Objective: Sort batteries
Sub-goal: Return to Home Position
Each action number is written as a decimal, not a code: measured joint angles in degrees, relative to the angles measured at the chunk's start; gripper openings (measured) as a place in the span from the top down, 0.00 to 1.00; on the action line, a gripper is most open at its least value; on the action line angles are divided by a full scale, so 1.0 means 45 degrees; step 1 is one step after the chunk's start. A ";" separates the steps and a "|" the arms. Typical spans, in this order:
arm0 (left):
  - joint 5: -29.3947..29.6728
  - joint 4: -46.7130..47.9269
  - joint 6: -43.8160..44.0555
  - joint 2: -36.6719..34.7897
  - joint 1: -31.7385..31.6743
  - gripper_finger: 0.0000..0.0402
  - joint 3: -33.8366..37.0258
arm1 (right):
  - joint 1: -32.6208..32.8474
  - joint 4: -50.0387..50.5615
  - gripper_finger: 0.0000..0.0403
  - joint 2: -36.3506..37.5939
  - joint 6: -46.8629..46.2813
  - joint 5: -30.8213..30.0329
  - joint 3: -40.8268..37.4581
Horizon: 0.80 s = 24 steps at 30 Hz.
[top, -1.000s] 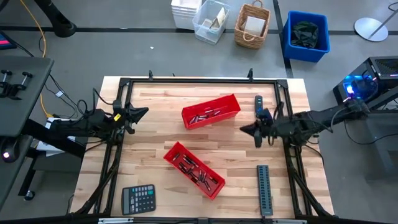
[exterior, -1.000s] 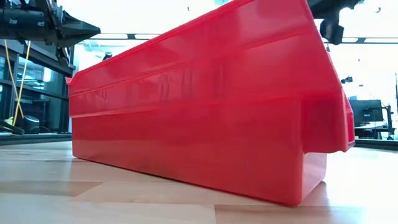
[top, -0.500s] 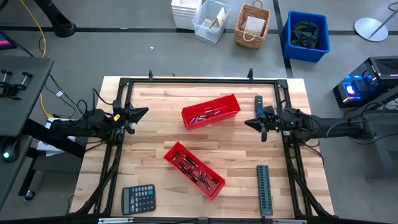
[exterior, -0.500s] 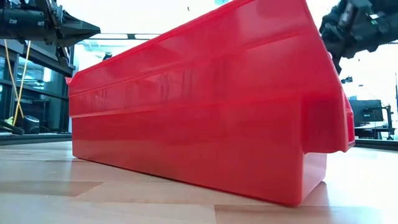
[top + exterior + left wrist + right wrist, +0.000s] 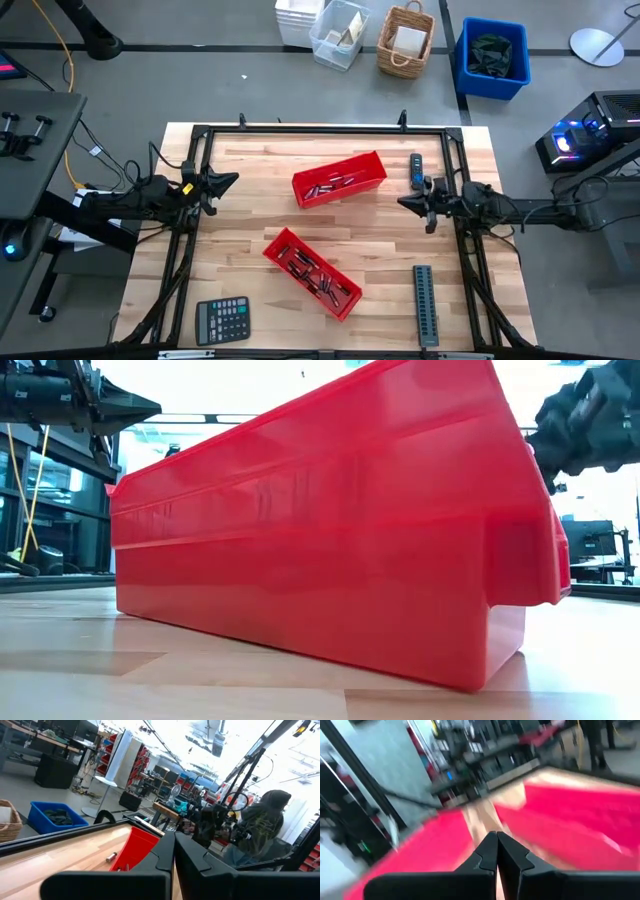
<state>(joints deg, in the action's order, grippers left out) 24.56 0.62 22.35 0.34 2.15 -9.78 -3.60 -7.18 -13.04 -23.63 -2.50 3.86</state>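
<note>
Red upper bin (image 5: 377, 162) and lower bin (image 5: 272, 246) hold batteries (image 5: 326, 186); left gripper (image 5: 232, 179) mid-left, right gripper (image 5: 403, 202) mid-right, both jaws pressed together.

Calculator (image 5: 222, 320) is parked at the bottom-left corner of the table (image 5: 250, 200) in the overhead shot. A long grey ridged strip (image 5: 425, 305) lies along the right side, with a little black-and-blue device (image 5: 416, 168) further up. On the floor past the table: a clear tub (image 5: 340, 32), a wicker basket (image 5: 406, 40) and a blue bin (image 5: 492, 56).

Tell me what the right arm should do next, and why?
Probably draw the right end effector back toward the right edge of the table, mirroring the left end effector parked at the left edge: it is shut on nothing, and batteries lie inside both red trays.
</note>
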 joint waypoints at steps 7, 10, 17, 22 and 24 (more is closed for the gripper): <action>0.0005 0.0005 0.0000 0.0000 0.0000 0.99 0.0000 | 0.0000 0.2998 1.00 -0.0024 0.0224 -0.0021 -0.0015; 0.0005 0.0005 -0.0005 0.0000 -0.0005 0.99 0.0000 | 0.0000 0.3533 1.00 -0.0083 0.0223 -0.0012 -0.0001; 0.0033 0.0774 -0.0010 -0.0024 0.0221 0.99 0.0098 | 0.0070 0.3596 1.00 -0.0008 0.0222 -0.0015 0.0006; 0.0015 0.4376 -0.0005 -0.0028 0.0519 0.99 0.0136 | 0.0315 0.3603 1.00 0.1694 0.0224 -0.0010 0.0010; 0.0013 0.6417 -0.0018 -0.0026 0.0666 0.99 0.0107 | 0.0335 0.3603 1.00 0.2739 0.0223 -0.0006 0.0010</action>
<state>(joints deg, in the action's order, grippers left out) 24.61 29.50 22.27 0.22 5.15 -9.30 -2.09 9.04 -0.72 -22.63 -2.53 3.90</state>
